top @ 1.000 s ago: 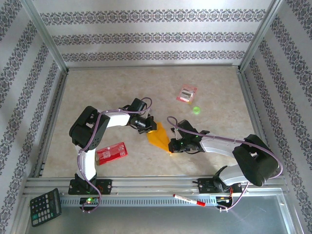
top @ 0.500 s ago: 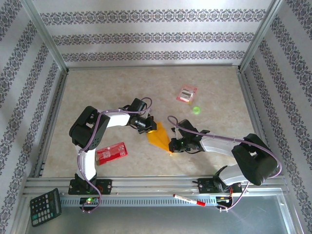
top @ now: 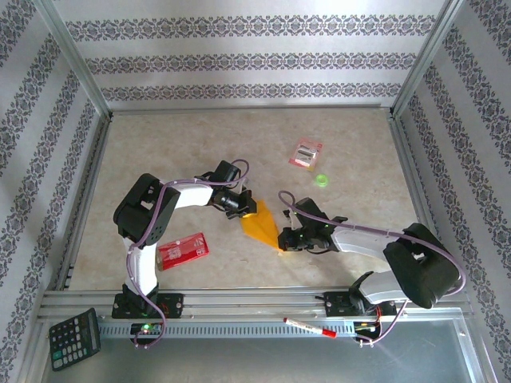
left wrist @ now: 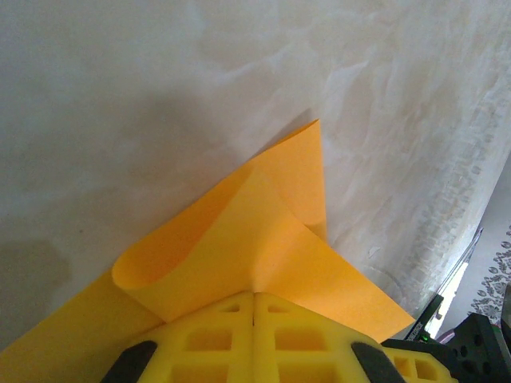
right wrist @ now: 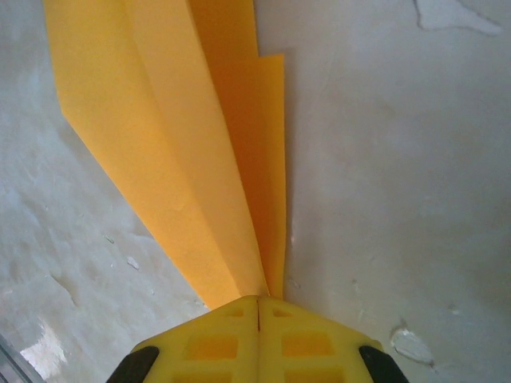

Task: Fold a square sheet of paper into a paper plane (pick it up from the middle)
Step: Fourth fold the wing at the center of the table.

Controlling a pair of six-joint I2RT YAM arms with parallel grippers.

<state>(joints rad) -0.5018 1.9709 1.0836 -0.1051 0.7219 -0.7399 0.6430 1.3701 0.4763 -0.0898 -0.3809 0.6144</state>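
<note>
You had the left gripper (left wrist: 254,298) jaws pressed together on the wide end of the paper plane (left wrist: 239,239), one flap curling up beside them, and the right gripper (right wrist: 259,302) jaws clamped on its pointed tip. In the top view the plane lay just below frame centre, spanning between both grippers. The red packet (top: 183,248) sat lower left, the pink-and-white packet (top: 305,153) upper right, both well apart.

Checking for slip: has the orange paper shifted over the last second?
No. The orange paper sits just as far from the red packet as before.
</note>
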